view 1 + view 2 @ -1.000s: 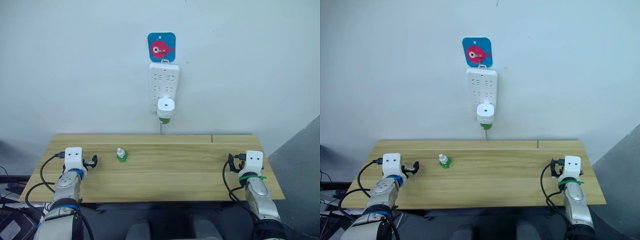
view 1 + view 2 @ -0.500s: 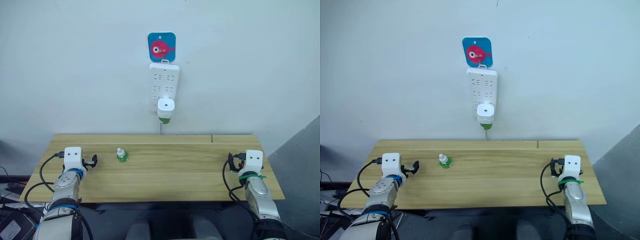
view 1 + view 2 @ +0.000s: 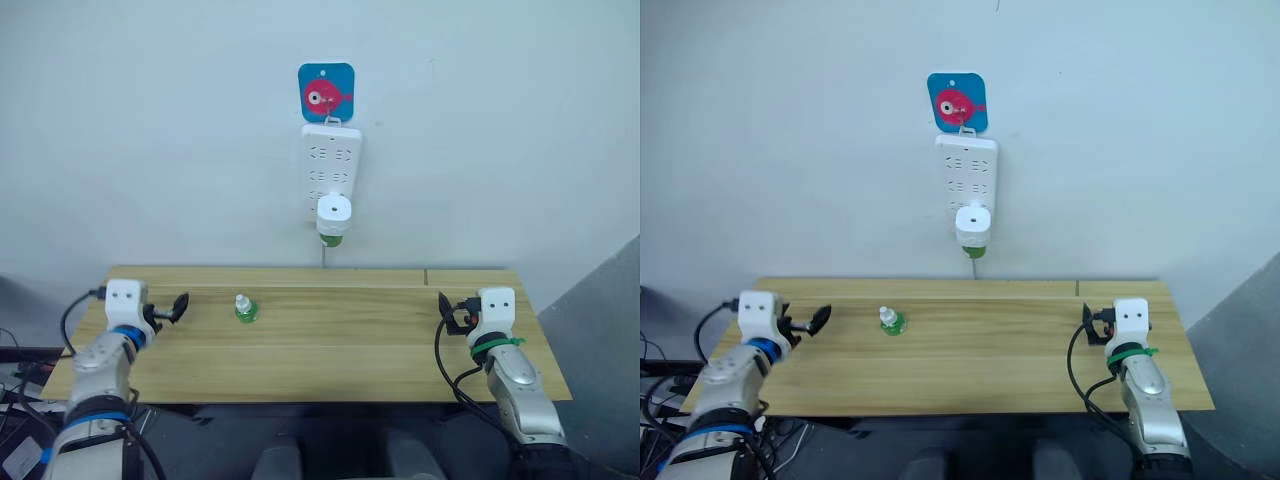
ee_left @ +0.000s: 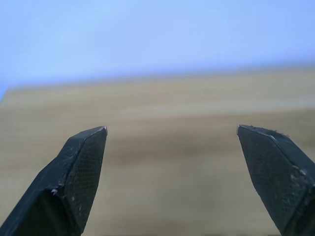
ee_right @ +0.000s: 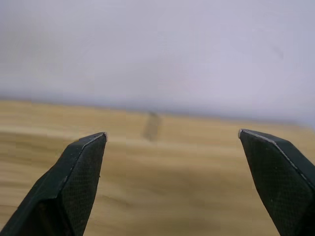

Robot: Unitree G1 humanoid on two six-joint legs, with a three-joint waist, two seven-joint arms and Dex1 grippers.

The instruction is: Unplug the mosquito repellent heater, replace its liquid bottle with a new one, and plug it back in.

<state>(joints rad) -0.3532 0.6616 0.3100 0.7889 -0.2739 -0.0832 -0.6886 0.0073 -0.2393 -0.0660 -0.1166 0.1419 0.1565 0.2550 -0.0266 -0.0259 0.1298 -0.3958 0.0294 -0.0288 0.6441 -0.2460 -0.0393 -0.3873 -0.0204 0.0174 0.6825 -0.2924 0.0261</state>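
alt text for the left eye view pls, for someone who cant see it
A white mosquito repellent heater, its green liquid bottle beneath, is plugged into a white power strip on the wall above a wooden table. A capped green bottle stands on the table between the open left gripper and right gripper.

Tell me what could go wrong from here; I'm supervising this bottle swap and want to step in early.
1. The small white rounded plug-in heater sits in a long white power strip that hangs from a hook; pulling it might swing or unhook the strip.
2. The small green capped bottle stands upright and alone on the wooden table; the open left gripper, the nearer one, could tip it.
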